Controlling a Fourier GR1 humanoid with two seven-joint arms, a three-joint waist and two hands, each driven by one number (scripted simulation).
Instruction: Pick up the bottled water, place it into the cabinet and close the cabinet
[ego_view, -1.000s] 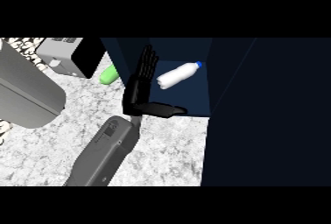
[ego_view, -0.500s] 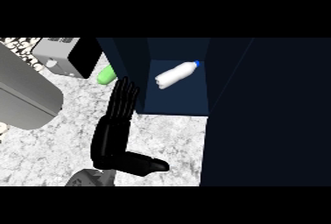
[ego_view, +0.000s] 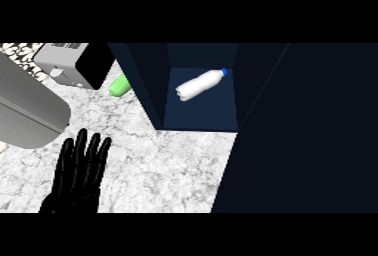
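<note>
Bottled water (ego_view: 199, 84) is inside the open cabinet (ego_view: 152, 90), at 12 o'clock in the head view. It lies on its side, tilted, with the blue cap pointing to 2 o'clock. Nothing is touching it. Left hand (ego_view: 77, 176) is at 7 o'clock over the table (ego_view: 166, 167), well apart from the bottle. Its fingers are straight and spread, pointing to 12, holding nothing. Green object (ego_view: 119, 86) is at 11 o'clock, just beside the cabinet's left wall. Grey box (ego_view: 63, 62) is further toward 10. A dark panel (ego_view: 303, 130) fills the 3 o'clock side.
</note>
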